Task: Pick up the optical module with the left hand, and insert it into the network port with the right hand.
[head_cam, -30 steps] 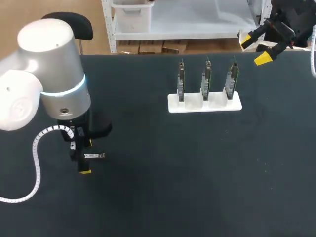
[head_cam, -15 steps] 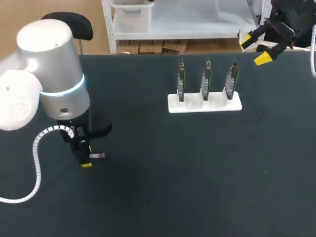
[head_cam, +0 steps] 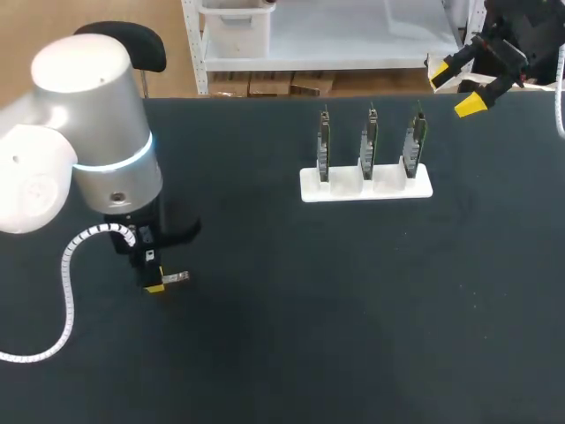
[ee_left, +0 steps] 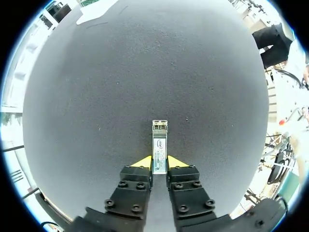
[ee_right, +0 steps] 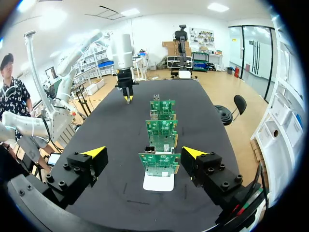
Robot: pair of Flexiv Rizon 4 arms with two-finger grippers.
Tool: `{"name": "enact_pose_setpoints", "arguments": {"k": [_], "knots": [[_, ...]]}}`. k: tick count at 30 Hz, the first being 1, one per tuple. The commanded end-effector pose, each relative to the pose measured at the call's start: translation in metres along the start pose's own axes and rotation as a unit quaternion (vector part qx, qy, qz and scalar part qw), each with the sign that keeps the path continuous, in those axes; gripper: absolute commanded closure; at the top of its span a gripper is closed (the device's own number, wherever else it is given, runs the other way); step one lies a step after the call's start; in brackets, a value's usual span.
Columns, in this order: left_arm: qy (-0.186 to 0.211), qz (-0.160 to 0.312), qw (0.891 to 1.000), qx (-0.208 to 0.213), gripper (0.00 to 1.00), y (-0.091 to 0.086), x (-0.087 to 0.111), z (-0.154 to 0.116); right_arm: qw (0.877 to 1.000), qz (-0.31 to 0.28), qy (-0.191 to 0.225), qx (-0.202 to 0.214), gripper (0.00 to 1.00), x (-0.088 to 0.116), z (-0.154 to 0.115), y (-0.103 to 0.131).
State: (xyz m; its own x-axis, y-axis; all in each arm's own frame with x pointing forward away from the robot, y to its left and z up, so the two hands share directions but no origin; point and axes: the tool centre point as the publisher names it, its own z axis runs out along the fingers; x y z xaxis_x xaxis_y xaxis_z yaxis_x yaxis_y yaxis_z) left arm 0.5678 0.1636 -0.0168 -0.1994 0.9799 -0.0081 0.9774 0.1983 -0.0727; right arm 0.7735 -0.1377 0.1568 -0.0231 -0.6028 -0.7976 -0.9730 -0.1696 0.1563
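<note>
Left wrist view: your left gripper (ee_left: 160,163) pinches only the rear end of the optical module (ee_left: 160,139), low left in the head view, right gripper (head_cam: 454,90) wide upper right; such a short hold could let it swivel at handover.

Half-hidden optical module (head_cam: 178,277) in end effector (head_cam: 155,286)
</note>
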Motion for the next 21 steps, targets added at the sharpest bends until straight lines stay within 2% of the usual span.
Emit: {"name": "enact_pose_setpoints", "arguments": {"k": [1,5,12,17,19,21], "knots": [[-0.043,-0.012,0.999,0.0,1.0,0.002,-0.002,-0.012,1.0,-0.001,0.0,0.002,0.0,0.0,0.001,0.002],[-0.122,-0.026,0.992,-0.011,1.0,0.01,-0.012,-0.046,1.0,-0.001,0.0,0.002,0.0,0.0,0.001,0.002],[-0.262,-0.004,0.964,-0.04,1.0,0.026,-0.049,-0.118,1.0,-0.001,0.0,0.002,0.0,0.0,0.001,0.002],[-0.318,0.025,0.945,-0.067,1.0,0.033,-0.078,-0.166,1.0,-0.001,0.0,0.002,0.0,0.0,0.001,0.002],[-0.324,0.028,0.943,-0.074,1.0,0.036,-0.084,-0.178,1.0,-0.001,0.0,0.002,0.0,0.0,0.001,0.002],[-0.324,0.028,0.943,-0.074,1.0,0.036,-0.084,-0.178,1.0,-0.001,0.0,0.002,0.0,0.0,0.001,0.002]]}}
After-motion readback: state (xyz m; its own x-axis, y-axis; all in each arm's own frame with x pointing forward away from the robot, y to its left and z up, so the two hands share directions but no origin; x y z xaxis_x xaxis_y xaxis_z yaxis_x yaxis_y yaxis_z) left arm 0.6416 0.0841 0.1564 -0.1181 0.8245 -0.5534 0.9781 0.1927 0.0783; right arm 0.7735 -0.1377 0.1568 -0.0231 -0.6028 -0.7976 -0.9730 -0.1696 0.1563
